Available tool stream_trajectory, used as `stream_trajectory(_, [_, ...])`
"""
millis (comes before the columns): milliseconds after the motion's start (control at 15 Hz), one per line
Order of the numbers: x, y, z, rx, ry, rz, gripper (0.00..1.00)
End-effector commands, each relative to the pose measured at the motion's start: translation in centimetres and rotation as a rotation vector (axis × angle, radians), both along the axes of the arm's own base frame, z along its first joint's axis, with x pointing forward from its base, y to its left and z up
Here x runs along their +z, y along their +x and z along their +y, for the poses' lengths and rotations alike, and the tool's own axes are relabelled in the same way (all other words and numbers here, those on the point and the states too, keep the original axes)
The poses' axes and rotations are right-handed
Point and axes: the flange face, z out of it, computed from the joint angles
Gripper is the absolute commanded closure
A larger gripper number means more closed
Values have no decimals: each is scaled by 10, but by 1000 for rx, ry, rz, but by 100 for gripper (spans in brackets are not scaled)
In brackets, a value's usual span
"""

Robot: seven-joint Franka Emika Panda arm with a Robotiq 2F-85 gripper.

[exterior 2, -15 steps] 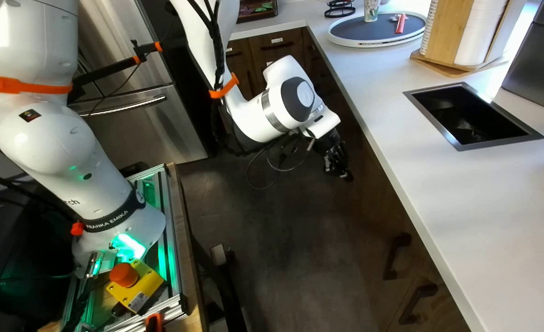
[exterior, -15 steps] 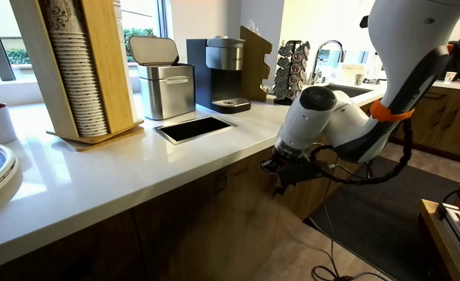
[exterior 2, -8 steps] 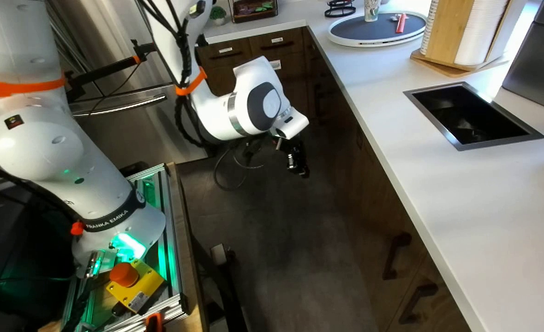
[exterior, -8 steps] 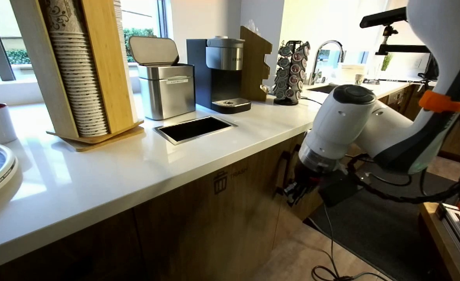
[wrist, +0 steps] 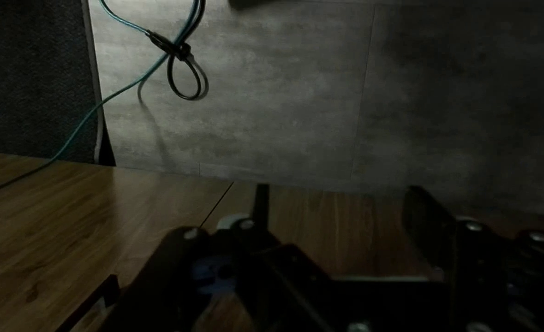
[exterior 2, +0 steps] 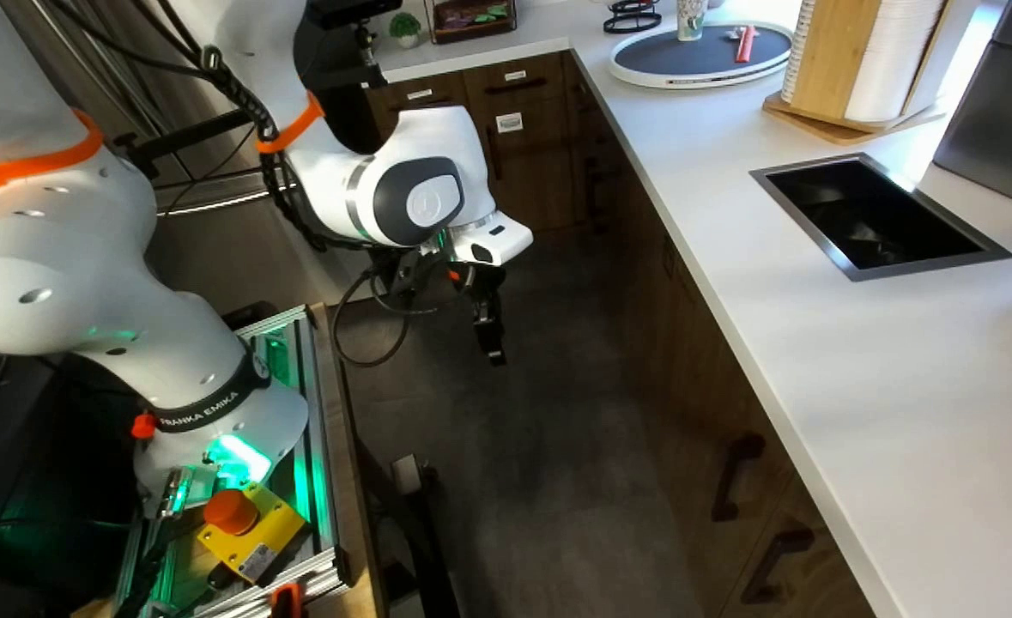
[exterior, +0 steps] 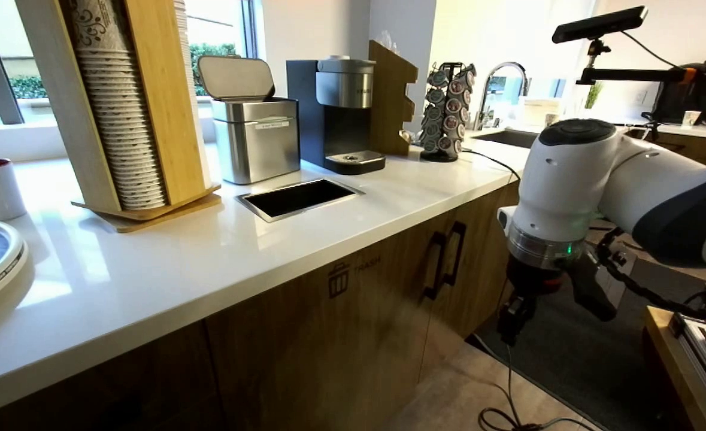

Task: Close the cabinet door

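The cabinet door (exterior: 323,341), a broad brown wood-grain panel with a trash mark, is below the counter in an exterior view. It looks level with the wood fronts beside it. In the wrist view the door (wrist: 327,221) appears dimly beyond the fingers, with a thin dark seam to its left. My gripper (wrist: 338,191) is open there, its fingertips (wrist: 261,198) well apart and nothing held. In both exterior views the gripper (exterior: 511,329) hangs pointing down, away from the cabinet front and touching nothing visible.
Two dark bar handles (exterior: 435,263) stick out beyond the trash mark. The white counter (exterior 2: 815,386) overhangs the fronts and has a rectangular opening (exterior 2: 879,219). A cable (wrist: 128,85) lies on the floor near a dark mat (wrist: 27,83). The robot's base table (exterior 2: 334,481) stands opposite.
The arm has drawn back from the cabinet front toward its base, and the gripper has turned to point more steeply down. Its fingers have opened. The door looks unmoved; the handles have come into view.
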Motion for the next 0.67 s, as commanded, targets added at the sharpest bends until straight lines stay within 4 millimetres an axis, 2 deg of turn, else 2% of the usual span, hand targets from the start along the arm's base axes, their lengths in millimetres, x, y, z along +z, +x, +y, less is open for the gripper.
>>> stream_trajectory(0, [31,9,-3,71,9,74,0])
stream_trajectory(133, [54,11,-3,103,45,86,0])
stream_trajectory(200, [69,-2,-3,102,82,81,0])
stream_trajectory(267, [83,-3,-8,91,120,85,0])
stream_trajectory(333, [104,12,-8,79,153,103,0])
stream_trajectory(400, [123,8,-11,77,172,100,0])
stream_trajectory(467, [133,-7,-14,89,187,96,1])
stream_trajectory(533, [152,-9,-16,100,200,73,0])
stream_trajectory(600, [124,12,-17,77,158,103,0])
